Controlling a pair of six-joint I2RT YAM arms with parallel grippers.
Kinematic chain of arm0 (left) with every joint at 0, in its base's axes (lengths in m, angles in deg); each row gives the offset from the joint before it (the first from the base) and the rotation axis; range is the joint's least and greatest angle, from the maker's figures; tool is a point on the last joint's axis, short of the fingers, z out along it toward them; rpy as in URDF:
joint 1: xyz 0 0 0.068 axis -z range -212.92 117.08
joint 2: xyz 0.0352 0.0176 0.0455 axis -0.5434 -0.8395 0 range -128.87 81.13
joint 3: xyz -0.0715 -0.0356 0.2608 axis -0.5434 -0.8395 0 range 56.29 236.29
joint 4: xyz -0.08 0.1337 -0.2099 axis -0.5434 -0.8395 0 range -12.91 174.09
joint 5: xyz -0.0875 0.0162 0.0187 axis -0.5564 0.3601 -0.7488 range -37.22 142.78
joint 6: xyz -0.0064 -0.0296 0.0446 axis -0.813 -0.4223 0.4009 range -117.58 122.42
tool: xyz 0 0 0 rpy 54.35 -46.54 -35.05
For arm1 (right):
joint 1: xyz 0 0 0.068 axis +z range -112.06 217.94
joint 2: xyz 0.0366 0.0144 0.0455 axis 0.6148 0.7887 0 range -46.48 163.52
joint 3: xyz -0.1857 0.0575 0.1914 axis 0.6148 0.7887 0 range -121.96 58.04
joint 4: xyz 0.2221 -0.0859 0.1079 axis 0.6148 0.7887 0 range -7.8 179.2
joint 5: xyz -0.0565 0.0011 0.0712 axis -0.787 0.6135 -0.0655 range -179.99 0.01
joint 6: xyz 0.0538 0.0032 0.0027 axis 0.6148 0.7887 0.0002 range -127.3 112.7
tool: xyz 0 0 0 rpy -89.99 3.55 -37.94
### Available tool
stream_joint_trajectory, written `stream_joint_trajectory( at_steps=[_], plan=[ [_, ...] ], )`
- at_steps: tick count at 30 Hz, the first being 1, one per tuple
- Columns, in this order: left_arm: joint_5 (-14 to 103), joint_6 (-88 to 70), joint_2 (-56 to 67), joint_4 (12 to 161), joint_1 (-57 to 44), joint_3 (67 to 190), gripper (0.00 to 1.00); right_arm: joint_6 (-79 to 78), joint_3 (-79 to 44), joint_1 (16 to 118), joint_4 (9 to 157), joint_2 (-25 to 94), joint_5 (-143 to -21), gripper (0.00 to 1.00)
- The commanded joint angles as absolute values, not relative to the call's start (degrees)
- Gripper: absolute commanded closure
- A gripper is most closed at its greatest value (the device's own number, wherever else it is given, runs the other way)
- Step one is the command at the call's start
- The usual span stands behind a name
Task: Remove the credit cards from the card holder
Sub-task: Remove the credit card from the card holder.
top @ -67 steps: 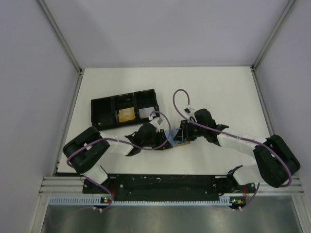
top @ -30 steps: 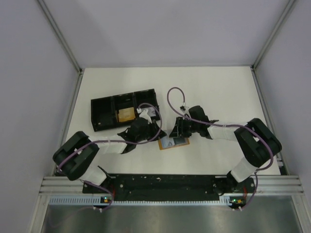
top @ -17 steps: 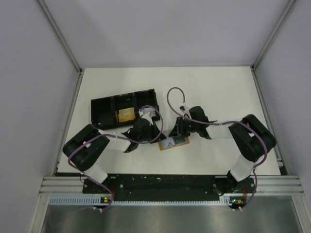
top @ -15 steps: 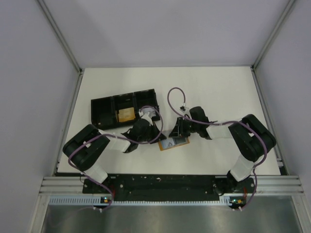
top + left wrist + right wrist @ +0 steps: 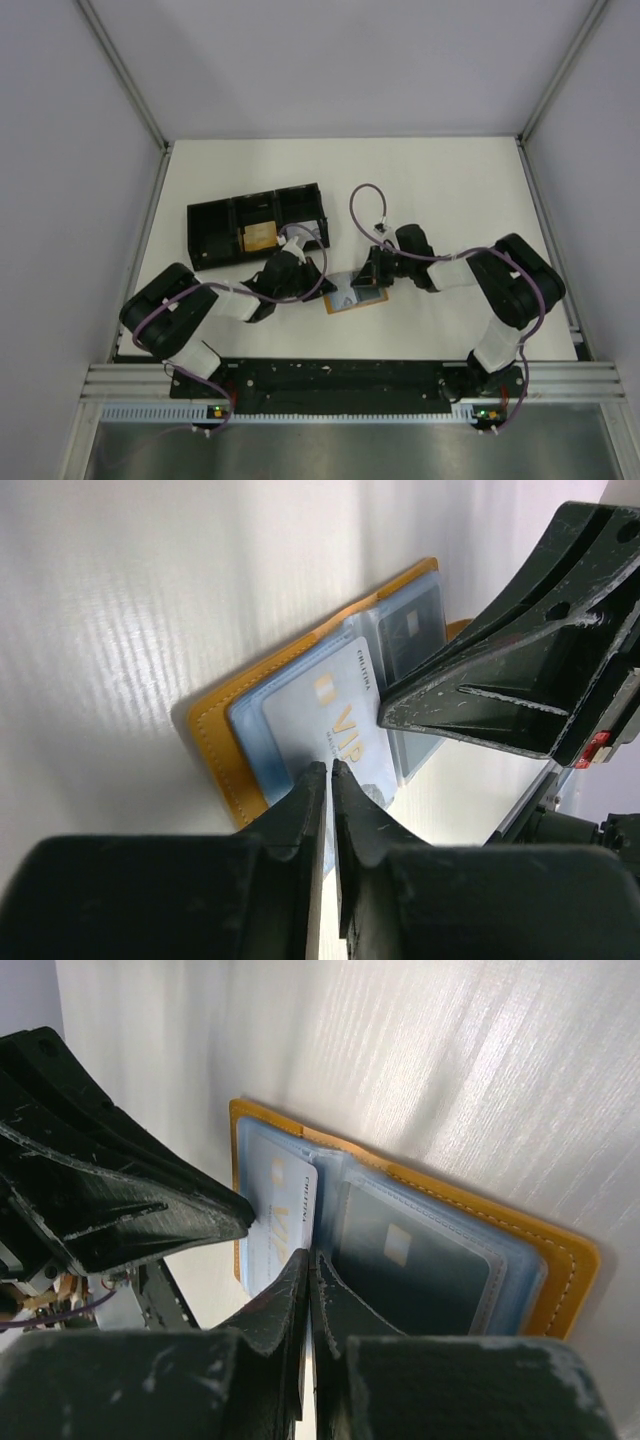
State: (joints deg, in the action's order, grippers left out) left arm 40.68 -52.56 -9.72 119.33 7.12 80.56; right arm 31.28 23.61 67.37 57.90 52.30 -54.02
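The step in hand seems to be sliding the first card out of its pocket. The left gripper point(image 5: 328, 770) is clenched, with only a thin slit between the jaws, and its tips stand on the face of the pale VIP card point(image 5: 335, 705). As far as I can judge it grasps nothing and only presses. To do this well, the tips should press lightly and drag the card along its pocket toward the open side. A hard push may bend the thin card, and the smooth face may let the tips slip. The right gripper point(image 5: 308, 1255) is clenched too and empty, and its tips rest near the middle fold of the card holder point(image 5: 215, 745), just beside the edge of the VIP card. It should pin the holder to the table point(image 5: 450, 190) without standing on the card. The two claws are very near and could collide.

The holder lies open and flat on the white table between the grippers, apart from the black tray point(image 5: 215, 235). It has an orange-tan border with pale stitching and clear bluish pockets. The whitish VIP card is on the left, and I cannot tell whether it is partly out. On the right, a darker card point(image 5: 400, 1250) with a small chip sits inside its pocket
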Motion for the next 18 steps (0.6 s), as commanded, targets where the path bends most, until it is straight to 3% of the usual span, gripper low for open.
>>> stream_joint_trajectory(
  at_steps=[1, 7, 13, 18],
  plan=[
    [42.58, -50.93, -5.62, 114.24, 6.28, 79.05, 0.86, 31.46, 24.47, 66.86, 53.55, 51.34, -51.93, 1.0],
    [43.11, -49.09, -4.12, 110.64, 6.28, 80.72, 0.8, 31.81, 24.65, 66.86, 52.58, 51.43, -51.4, 1.0],
    [40.65, -48.47, -7.63, 108.34, 6.37, 83.36, 0.8, 31.98, 24.64, 66.86, 51.88, 51.78, -50.7, 1.0],
    [39.51, -49.08, -9.74, 108.26, 6.46, 83.1, 0.9, 33.21, 24.91, 66.85, 49.33, 53.09, -48.6, 0.98]
  ],
)
